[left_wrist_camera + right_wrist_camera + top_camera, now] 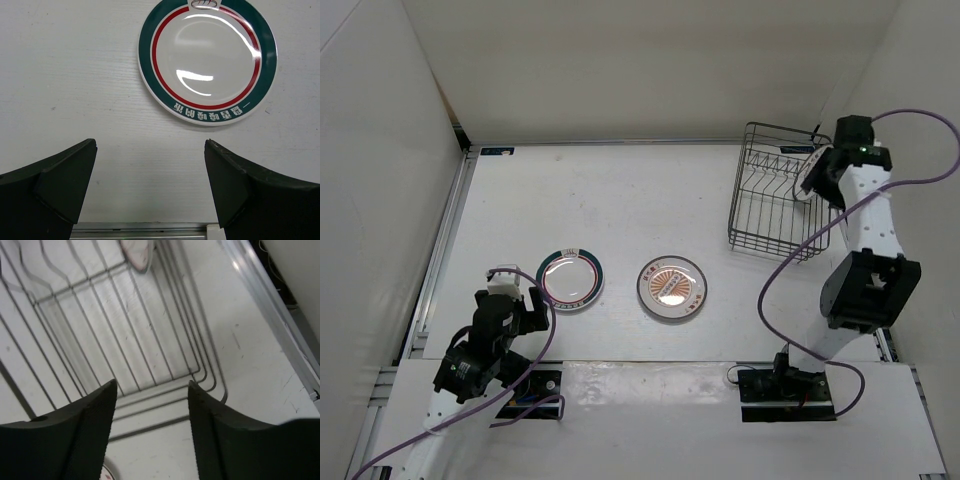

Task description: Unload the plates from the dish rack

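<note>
The green-rimmed plate [569,278] lies flat on the table at front left; it also shows in the left wrist view [207,60]. An orange sunburst plate [672,286] lies flat beside it. The wire dish rack [772,195] stands at back right. In the right wrist view a third plate [137,252] stands on edge at the far end of the rack [125,315]. My right gripper [151,385] is open and empty above the rack's near right corner [808,180]. My left gripper [150,142] is open and empty, just short of the green-rimmed plate [513,285].
White walls close in the table on three sides. A metal rail [270,305] runs along the table's right edge beside the rack, and another rail [440,250] runs along the left edge. Purple cables [775,290] hang from both arms.
</note>
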Motion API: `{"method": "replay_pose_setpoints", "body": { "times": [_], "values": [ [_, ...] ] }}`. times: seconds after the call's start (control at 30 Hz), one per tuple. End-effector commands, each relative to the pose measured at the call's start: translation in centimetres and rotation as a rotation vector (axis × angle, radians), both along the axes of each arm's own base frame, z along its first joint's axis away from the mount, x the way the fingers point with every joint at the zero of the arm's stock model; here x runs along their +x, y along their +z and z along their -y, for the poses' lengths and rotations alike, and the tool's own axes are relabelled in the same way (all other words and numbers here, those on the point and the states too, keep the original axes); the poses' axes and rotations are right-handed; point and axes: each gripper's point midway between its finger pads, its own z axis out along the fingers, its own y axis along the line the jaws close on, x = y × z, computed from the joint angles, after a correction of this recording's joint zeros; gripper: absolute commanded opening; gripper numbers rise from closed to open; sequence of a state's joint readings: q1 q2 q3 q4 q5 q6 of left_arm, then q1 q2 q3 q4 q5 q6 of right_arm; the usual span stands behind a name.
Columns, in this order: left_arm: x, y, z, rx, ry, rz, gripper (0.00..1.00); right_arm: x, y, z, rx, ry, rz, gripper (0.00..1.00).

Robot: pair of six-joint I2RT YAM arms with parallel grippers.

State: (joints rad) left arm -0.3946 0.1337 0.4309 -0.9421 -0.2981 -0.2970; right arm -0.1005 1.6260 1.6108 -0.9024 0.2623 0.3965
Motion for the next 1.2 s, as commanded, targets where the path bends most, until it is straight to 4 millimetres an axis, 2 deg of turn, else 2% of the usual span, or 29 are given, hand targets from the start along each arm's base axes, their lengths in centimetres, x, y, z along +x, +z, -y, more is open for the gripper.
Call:
{"method": "replay_pose_setpoints", "body": {
  "times": [0.0,0.03,0.07,0.1,0.13,0.17,0.23,0.3,0.37,0.43,0.47,0.53,0.6,0.63,0.7,0.73,0.8,0.83,0.9,1.0,1.07,1.17],
  "values": [
    [0.0,0.1,-0.1,-0.001,0.004,0.007,1.0,2.1,2.8,2.1,0.055,-0.043,0.07,0.64],
    [0.0,0.1,0.0,-0.004,0.002,0.004,1.0,2.6,3.1,2.8,0.048,-0.055,0.079,0.68],
    [0.1,0.2,0.0,-0.006,0.002,0.007,1.0,3.3,1.9,3.7,0.043,-0.065,0.055,0.72],
    [0.1,0.3,0.0,-0.006,0.001,0.014,1.0,4.4,3.6,4.6,0.026,-0.077,0.11,0.72],
    [0.1,0.2,0.0,-0.003,-0.001,0.008,1.0,4.8,3.5,5.2,0.017,-0.092,0.111,0.72],
    [0.1,0.1,0.1,-0.003,-0.005,0.002,1.0,5.8,2.2,6.2,0.018,-0.11,0.087,0.73],
    [0.1,0.1,0.1,0.002,-0.006,0.002,1.0,7.0,2.5,7.3,0.0,-0.135,0.094,0.73],
    [0.1,0.1,0.0,0.002,-0.002,0.003,1.0,8.0,0.8,8.0,0.002,-0.146,0.063,0.73],
    [0.2,0.3,0.0,-0.003,-0.001,0.014,1.0,8.6,0.8,8.4,-0.025,-0.137,0.075,0.73],
    [0.1,0.3,-0.1,-0.005,0.004,0.018,1.0,9.5,-0.2,8.6,-0.032,-0.125,0.06,0.73],
    [0.1,0.2,0.0,-0.003,0.002,0.015,1.0,9.6,-1.7,9.2,-0.052,-0.138,0.019,0.73],
    [0.1,0.0,0.1,-0.002,-0.003,0.007,1.0,10.1,-1.6,9.5,-0.063,-0.13,0.022,0.73],
    [0.2,0.0,0.2,-0.001,-0.008,0.001,1.0,10.5,-2.7,9.5,-0.06,-0.121,0.002,0.71],
    [0.2,-0.1,0.3,-0.002,-0.014,-0.005,1.0,10.8,-2.3,9.4,-0.068,-0.122,0.013,0.71],
    [0.2,-0.3,0.4,0.003,-0.02,-0.02,1.0,11.4,-2.5,9.5,-0.06,-0.118,0.02,0.68],
    [0.1,-0.3,0.5,0.001,-0.027,-0.024,1.0,11.5,-3.1,9.6,-0.063,-0.12,0.007,0.62],
    [0.1,-0.5,0.5,0.005,-0.026,-0.034,1.0,12.0,-2.6,9.8,-0.064,-0.117,0.026,0.54],
    [0.1,-0.7,0.5,0.007,-0.027,-0.041,1.0,12.2,-3.1,10.0,-0.066,-0.119,0.017,0.46],
    [0.1,-0.7,0.6,0.007,-0.03,-0.042,1.0,12.7,-2.8,10.1,-0.058,-0.111,0.032,0.43],
    [0.2,-0.8,0.6,0.007,-0.031,-0.044,1.0,13.3,-3.7,9.6,-0.029,-0.094,0.03,0.33],
    [0.1,-0.9,0.6,0.006,-0.032,-0.047,1.0,13.6,-4.5,9.4,-0.015,-0.085,0.02,0.2],
    [0.1,-0.9,0.6,0.009,-0.031,-0.049,1.0,14.0,-4.9,9.4,-0.007,-0.086,0.026,0.19]
  ]
}}
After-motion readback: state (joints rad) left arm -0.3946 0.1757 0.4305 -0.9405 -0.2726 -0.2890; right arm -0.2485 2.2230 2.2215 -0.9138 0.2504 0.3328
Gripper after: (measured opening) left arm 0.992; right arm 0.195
